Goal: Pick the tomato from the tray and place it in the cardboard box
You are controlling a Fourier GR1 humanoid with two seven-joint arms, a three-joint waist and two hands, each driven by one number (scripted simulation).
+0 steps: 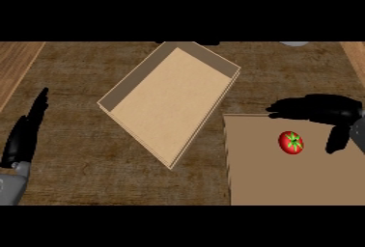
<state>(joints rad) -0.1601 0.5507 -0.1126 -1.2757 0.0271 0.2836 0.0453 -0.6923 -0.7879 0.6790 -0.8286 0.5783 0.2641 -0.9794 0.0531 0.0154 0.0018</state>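
Note:
A red tomato (pixel 290 143) with a green stem lies on the flat brown tray (pixel 257 178) at the lower right. My right hand (pixel 321 110) hovers over the tray's far edge, just above and right of the tomato, fingers relaxed and pointing left, thumb hanging down beside the tomato without touching it. The open cardboard box (pixel 173 101) sits tilted in the middle of the counter, nothing inside it. My left hand (pixel 25 132) rests at the left edge, fingers straight and pointing up.
The dark wooden counter (pixel 78 72) spreads around the box and tray. Lighter wood strips show at the far left and right edges. A pale round object (pixel 294 43) peeks in at the top right.

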